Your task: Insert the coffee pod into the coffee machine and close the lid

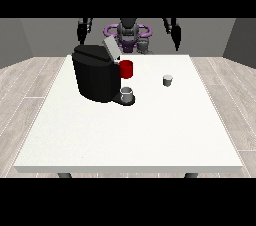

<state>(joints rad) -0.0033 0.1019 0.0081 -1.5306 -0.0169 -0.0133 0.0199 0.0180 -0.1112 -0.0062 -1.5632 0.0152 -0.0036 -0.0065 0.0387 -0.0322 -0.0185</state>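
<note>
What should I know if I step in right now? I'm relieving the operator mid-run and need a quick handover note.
Hands: the hand at the view's left and the hand at the view's right are both raised at the far edge of the table, holding nothing.
Things: the coffee machine stands left of centre with its lid tilted up; a cup sits at its base. The coffee pod stands alone on the table to the machine's right.
Done: nothing yet.
Left: pick up the pod, insert it, close the lid.
</note>
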